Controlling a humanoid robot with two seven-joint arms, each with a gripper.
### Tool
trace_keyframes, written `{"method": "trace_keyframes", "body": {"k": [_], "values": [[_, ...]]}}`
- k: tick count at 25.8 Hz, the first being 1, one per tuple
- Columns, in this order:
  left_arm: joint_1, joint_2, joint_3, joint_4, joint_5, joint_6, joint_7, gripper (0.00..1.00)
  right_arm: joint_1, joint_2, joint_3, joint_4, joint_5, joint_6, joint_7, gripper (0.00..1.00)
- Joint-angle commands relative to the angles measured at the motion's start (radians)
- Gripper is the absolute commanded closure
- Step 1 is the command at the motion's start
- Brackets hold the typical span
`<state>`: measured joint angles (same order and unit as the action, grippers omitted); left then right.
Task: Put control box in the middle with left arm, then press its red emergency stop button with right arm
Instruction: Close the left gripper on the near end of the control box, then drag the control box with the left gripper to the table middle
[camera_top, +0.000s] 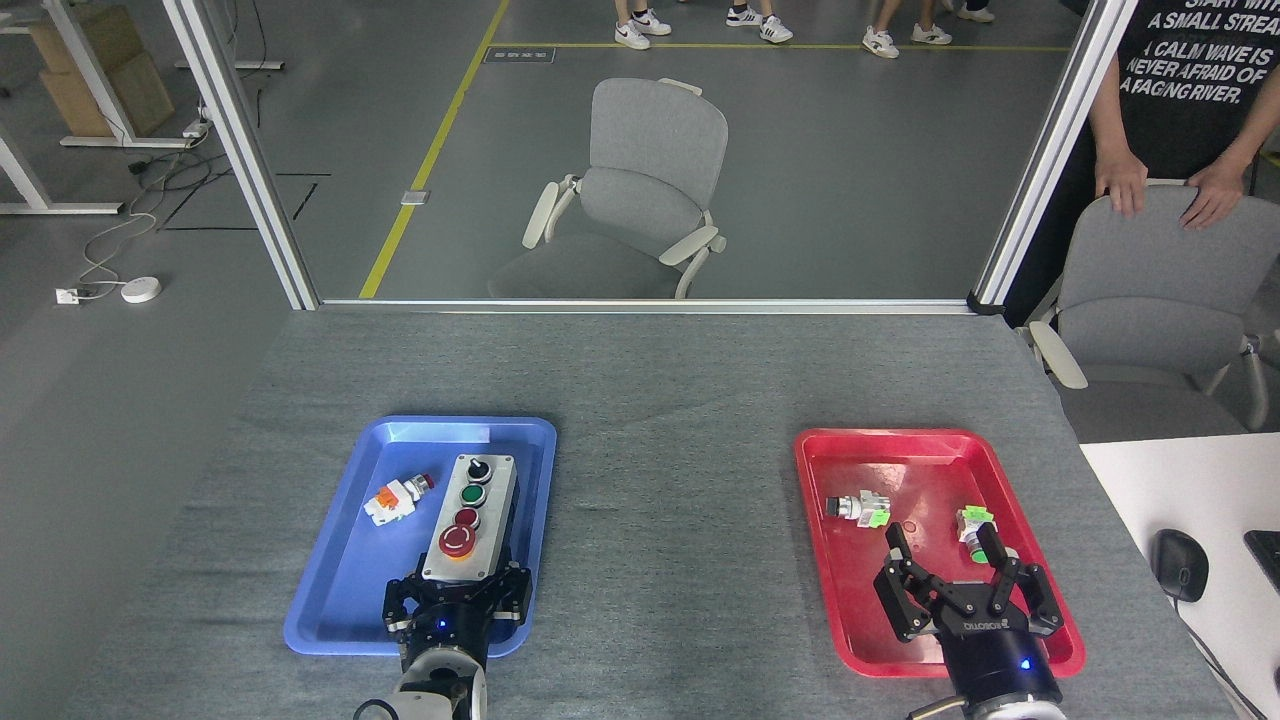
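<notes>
The control box (492, 498) is a grey-white oblong lying in the blue tray (340, 590), with a black selector, a green button, a small red button and the big red emergency stop button (456, 541) at its near end. My left gripper (458, 590) is at the box's near end, open, with a finger (398, 603) on either side of it and wider apart than the box. Over the near part of the red tray (815, 560), my right gripper (950, 562) is open and holds nothing. The middle (675, 530) is bare grey felt between the trays.
An orange-and-white switch part (397, 497) lies in the blue tray left of the box. Two green switch parts (858, 508) (975, 523) lie in the red tray. A white desk with a mouse (1180, 565) adjoins on the right. A person (1180, 120) stands behind a chair (1150, 300).
</notes>
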<state>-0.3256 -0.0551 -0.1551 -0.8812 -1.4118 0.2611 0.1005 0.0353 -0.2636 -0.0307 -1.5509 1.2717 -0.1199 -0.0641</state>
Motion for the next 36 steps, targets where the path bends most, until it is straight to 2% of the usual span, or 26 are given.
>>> {"method": "trace_keyframes", "body": {"k": [1,3,4,5,10,15,19,24,26,29,36], "values": [[-0.015,0.001,-0.001,0.014,0.007,0.0,0.001,0.33,0.002,0.0,0.0,0.0,0.0,0.0,-0.003,0.01],[-0.016,0.008,-0.003,0.014,0.007,-0.002,-0.001,0.84,0.002,0.0,0.0,0.0,0.0,0.0,-0.003,0.01],[-0.018,0.011,-0.003,0.014,0.007,-0.005,-0.001,0.95,0.002,0.0,0.0,0.0,0.0,0.0,-0.003,0.01],[-0.018,0.014,-0.003,0.014,0.008,-0.005,-0.001,1.0,0.002,0.0,0.0,0.0,0.0,0.0,-0.003,0.01],[-0.013,0.018,-0.001,-0.01,0.008,-0.011,0.001,1.0,0.002,0.0,0.0,0.0,0.0,0.0,-0.003,0.01],[0.056,0.021,-0.003,-0.185,0.019,-0.034,0.001,1.0,0.002,0.0,0.0,0.0,0.0,0.0,-0.003,0.01],[0.086,-0.019,-0.067,-0.279,0.016,-0.033,0.002,1.0,0.002,0.001,0.0,0.0,0.0,0.0,-0.003,0.01],[0.076,-0.083,-0.158,-0.266,0.004,-0.011,0.001,1.0,0.002,0.003,0.0,0.0,0.0,0.0,-0.003,0.01],[0.054,-0.083,-0.236,-0.248,0.008,0.021,0.001,1.0,0.002,0.003,0.0,0.0,0.002,0.0,-0.003,0.01],[-0.003,-0.083,-0.331,-0.147,0.019,0.069,0.001,1.0,0.002,0.004,0.0,0.0,0.002,0.0,-0.003,0.01],[-0.075,-0.086,-0.466,0.001,0.024,0.066,-0.004,1.0,0.002,0.007,0.0,0.0,0.006,0.0,-0.003,0.01]]}}
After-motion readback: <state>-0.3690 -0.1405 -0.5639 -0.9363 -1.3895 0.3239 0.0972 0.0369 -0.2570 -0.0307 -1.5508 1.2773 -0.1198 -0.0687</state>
